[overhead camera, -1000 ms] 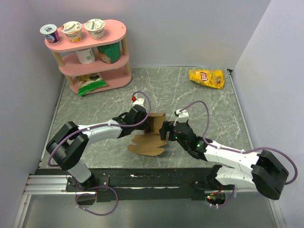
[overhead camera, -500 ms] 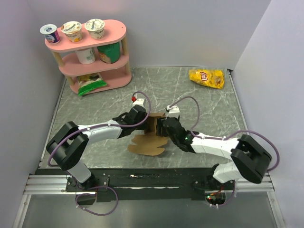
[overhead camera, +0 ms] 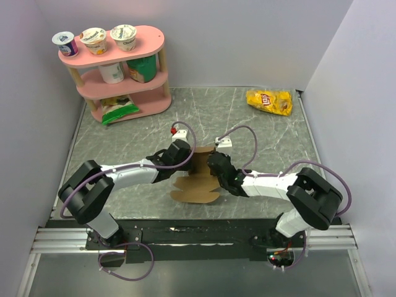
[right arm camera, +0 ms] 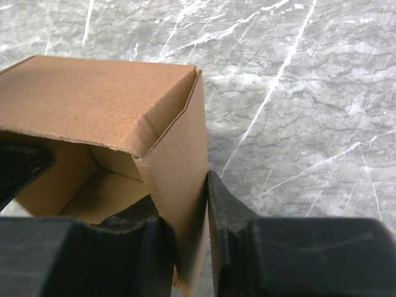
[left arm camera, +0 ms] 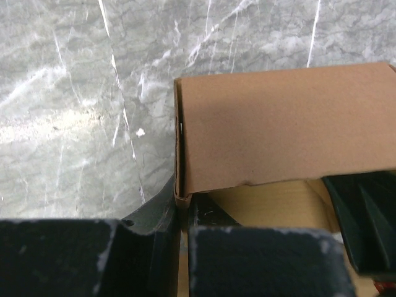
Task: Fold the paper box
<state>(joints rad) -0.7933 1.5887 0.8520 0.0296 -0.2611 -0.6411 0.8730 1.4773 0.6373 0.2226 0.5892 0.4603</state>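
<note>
Paper box (overhead camera: 201,168) looks light, crushable; hold its walls. Your left gripper (left arm camera: 184,218) and right gripper (right arm camera: 187,232) each pinch one.

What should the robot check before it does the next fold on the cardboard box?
1. Hold of the left gripper on a wall of the paper box: ok.
2. Hold of the right gripper on the opposite wall: ok.
3. Box walls standing up: ok.
4. Near flaps folded in: not ok, they lie flat on the table.
5. The chip bag out of the way: ok.
6. Grip firm enough: cannot tell.
</note>
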